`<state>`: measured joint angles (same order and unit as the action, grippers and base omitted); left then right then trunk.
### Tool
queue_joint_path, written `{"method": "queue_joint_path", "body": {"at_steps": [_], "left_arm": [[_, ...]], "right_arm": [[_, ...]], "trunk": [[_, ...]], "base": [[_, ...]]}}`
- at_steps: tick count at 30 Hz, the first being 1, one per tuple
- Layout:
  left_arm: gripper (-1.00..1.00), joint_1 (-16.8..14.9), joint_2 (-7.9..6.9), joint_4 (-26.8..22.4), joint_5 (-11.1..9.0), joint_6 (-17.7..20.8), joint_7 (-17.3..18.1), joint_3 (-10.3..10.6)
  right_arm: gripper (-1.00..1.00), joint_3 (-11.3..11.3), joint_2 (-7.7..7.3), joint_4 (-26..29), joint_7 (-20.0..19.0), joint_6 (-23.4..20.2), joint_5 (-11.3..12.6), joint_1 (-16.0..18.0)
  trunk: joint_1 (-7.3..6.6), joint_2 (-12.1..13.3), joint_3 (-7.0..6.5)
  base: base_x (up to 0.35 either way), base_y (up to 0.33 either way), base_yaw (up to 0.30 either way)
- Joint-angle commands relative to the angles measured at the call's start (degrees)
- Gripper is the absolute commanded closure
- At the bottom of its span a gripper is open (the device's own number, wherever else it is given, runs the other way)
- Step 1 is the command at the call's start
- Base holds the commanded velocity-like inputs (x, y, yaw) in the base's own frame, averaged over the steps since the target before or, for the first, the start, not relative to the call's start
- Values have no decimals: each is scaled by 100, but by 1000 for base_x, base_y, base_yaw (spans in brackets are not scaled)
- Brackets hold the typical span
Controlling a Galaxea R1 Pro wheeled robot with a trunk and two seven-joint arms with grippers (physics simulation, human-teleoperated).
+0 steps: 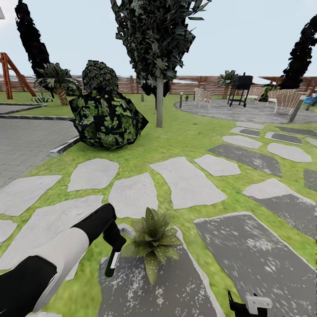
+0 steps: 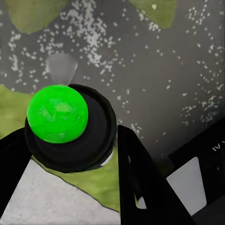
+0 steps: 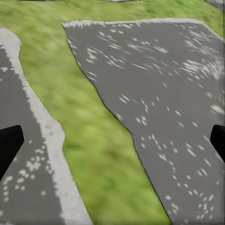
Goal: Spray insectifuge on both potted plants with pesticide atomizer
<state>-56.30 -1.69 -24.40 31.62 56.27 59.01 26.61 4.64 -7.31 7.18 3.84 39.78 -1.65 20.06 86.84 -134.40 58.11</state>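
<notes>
One atomizer (image 1: 113, 259) is held clamped in the left gripper (image 1: 115, 246), just beside the plant (image 1: 154, 240); its nozzle is best kept aimed over the whole rosette. Right gripper (image 3: 112, 140) is spread, empty, above stones (image 3: 159, 93).

A low rosette plant of pointed green leaves (image 1: 154, 240) sits on a dark grey white-speckled stepping stone (image 1: 259, 259). The small bottle (image 1: 113, 260) is dark with a pale label; its end (image 2: 57, 113) shows bright green. The lawn (image 1: 176, 136) is yellow-green.
</notes>
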Motion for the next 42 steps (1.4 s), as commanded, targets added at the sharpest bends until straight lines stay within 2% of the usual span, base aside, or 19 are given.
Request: {"method": "queue_joint_path", "body": {"at_steps": [1,12,22,31,37,42], "left_arm": [[100,2,-6,-12,48,24,57,11],[100,15,2,-3,46,24,57,16],[100,106,-28,48,46,17,39,37],[100,128,-29,67,41,7,22,13],[100,135,-96,82,32,9,22,11],[100,139,-88,80,37,7,22,19]], "right_arm": [[-100,37,2,-6,-8,21,-19,4],[-100,37,2,-4,-12,21,-19,6],[-100,37,2,3,-15,21,-19,6],[-100,37,2,3,-14,21,-19,6],[-100,37,2,3,-15,21,-19,6],[-100,37,2,1,-15,21,-19,5]], "trunk": [[0,-2,5],[0,-2,5],[0,-2,5],[0,-2,5],[0,-2,5],[0,-2,5]], "base": [[159,228,-237],[93,268,-21],[0,22,0],[0,15,-268],[0,264,-123],[-61,293,-3]]}}
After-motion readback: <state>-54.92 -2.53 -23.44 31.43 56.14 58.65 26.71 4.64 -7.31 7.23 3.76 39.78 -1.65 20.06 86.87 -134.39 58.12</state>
